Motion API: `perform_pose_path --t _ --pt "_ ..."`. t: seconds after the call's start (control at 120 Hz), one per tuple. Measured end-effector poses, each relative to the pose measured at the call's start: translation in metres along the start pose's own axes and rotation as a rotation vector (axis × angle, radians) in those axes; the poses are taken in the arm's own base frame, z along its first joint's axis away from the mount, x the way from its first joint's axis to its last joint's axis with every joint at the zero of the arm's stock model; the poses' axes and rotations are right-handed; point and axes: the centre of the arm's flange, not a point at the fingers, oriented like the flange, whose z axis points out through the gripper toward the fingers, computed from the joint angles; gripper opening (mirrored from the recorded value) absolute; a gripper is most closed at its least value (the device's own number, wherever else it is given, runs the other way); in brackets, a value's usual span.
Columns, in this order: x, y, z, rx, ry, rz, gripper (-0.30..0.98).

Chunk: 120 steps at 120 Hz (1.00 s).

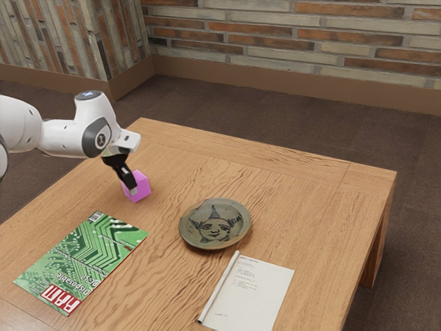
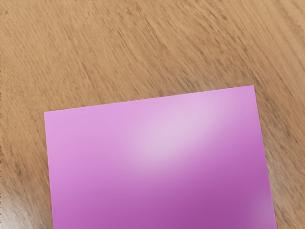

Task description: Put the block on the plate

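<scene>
A wall of long, narrow bricks point(image 1: 289, 33) in rust, cream and grey runs behind a dark brown floor point(image 1: 275, 110), with a plain tan baseboard point(image 1: 262, 81) along its foot. In front stands a wooden table point(image 1: 303, 200) with wavy grain, and the white arm point(image 1: 72, 134) reaches over it from the exterior view's left.

From where I stand, the black pincer point(image 1: 131, 188) points down at the pink block point(image 1: 141, 185), its tip overlapping the block's near side in my line of sight. I can't tell whether it stands wide or narrow, or whether it has hold of the block. Nor can I make out whether the block's underside touches the wood. In the wrist view, the block's flat face looms large, with a pale sheen across it and the table's grain beyond its edges.

The block is off the plate, apart from it. Near the block, toward the table's near side, a green magazine point(image 1: 86, 252) lies flat, with a circuit-board pattern and big white letters on red. Toward the exterior view's right from the block sits the round plate point(image 1: 242, 231), grey-green, painted with a face and dark pointed shapes around it. Just beside the plate lies a white sheet point(image 1: 258, 293) of printed text, one long edge rolled up.
</scene>
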Motion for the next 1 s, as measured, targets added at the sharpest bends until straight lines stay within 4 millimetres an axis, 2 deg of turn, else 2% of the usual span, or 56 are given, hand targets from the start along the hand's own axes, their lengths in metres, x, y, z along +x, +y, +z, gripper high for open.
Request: perform_pose_path --t 0.175,0.4,0.483,0.567,0.667,0.733,0.85,0.933,1.0 --pt "0.002 0.001 -0.001 -0.002 0.013 -0.049 0.48" --pt "0.004 -0.001 -0.004 -0.009 0.04 -0.115 0.4" --pt "0.005 0.0 -0.01 -0.006 0.049 -0.13 0.39" --pt "0.012 0.011 -0.027 0.005 0.06 -0.126 0.38" --pt "0.039 0.054 -0.051 0.005 0.077 -0.076 0.37" --pt "0.059 0.096 -0.063 -0.005 0.084 -0.03 0.36" --pt "0.089 0.17 -0.1 -0.006 0.121 0.058 0.35" --pt "0.108 0.216 -0.106 -0.018 0.132 0.118 0.35" --pt "0.117 0.242 -0.099 -0.034 0.125 0.149 0.35"
